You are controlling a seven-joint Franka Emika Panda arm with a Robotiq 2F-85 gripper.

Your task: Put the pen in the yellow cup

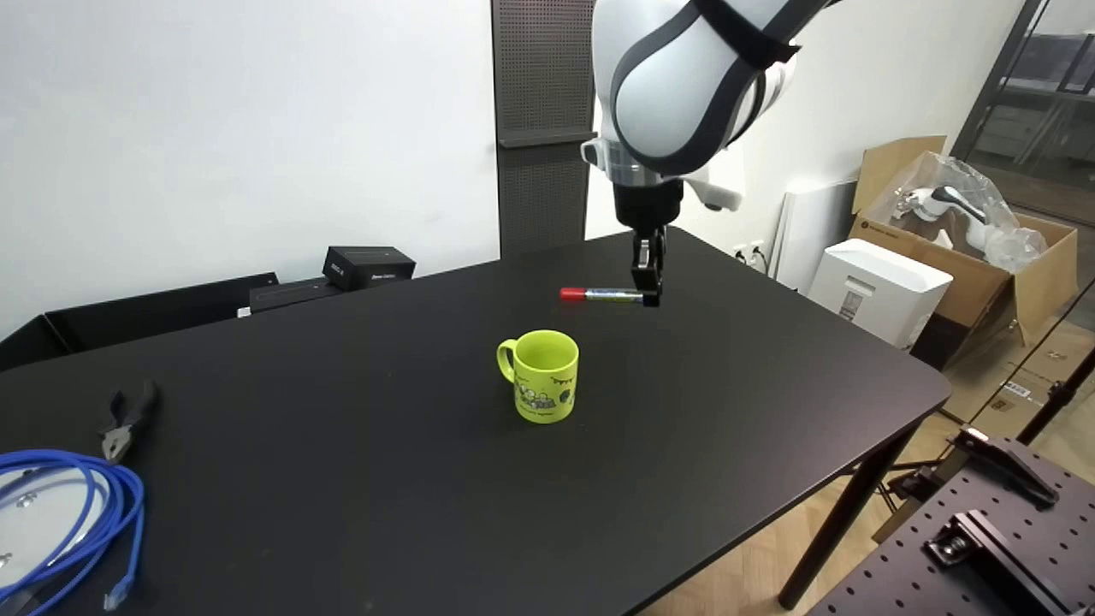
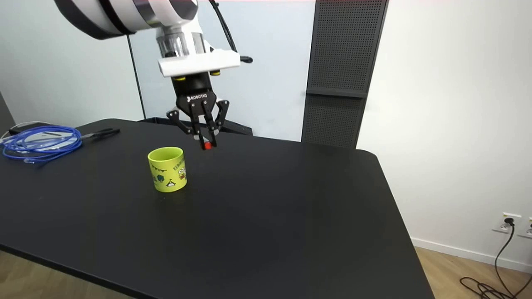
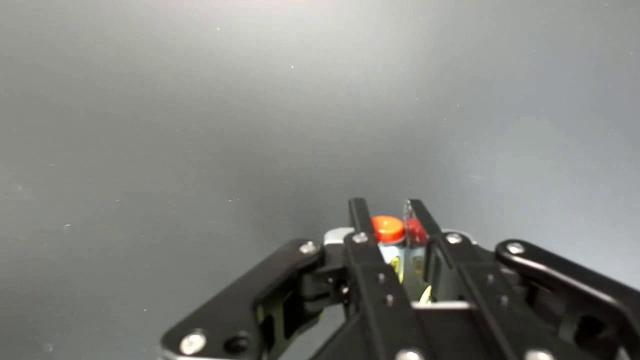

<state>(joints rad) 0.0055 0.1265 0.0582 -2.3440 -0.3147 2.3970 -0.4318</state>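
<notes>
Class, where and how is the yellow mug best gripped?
Probably the rim of the yellow mug, pinched across its wall from straight above: the mug stands upright, mouth open, and the wall looks thin. Keep clear of the loop handle at its side. The gripper would first have to release the pen.

Looks like a lab, with robot arm (image 1: 671,111) at one o'clock, perforated plate (image 1: 975,498) at four in an exterior view.

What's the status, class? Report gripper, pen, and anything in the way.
Gripper shut on pen. Pen outside upright yellow cup. Nothing seen between the two.
</notes>
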